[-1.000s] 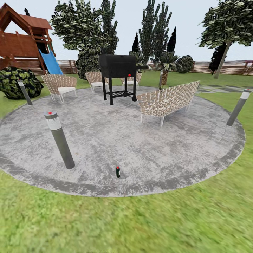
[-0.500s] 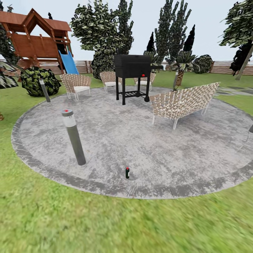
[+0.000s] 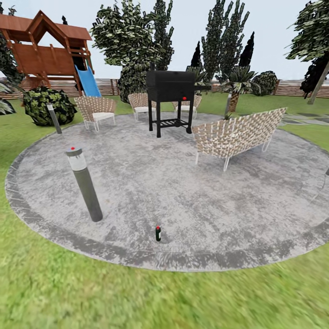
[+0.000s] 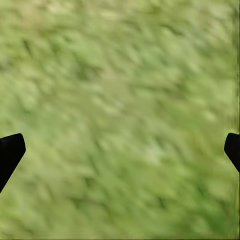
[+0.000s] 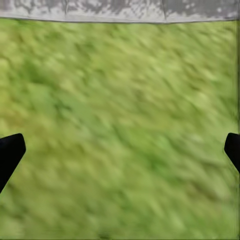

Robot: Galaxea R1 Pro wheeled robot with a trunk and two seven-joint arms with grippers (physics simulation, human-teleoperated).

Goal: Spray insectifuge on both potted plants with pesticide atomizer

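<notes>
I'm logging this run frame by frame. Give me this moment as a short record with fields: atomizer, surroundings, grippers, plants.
atomizer: small dark-green bottle standing upright near the patio's front edge, nothing touching it
nearest thing: grey bollard light to its left, apart from it
further back: black grill, wicker bench, wicker chairs, playhouse with blue slide
left gripper: open, over grass
right gripper: open, over grass by the patio edge
potted plants: none that I can pick out
</notes>
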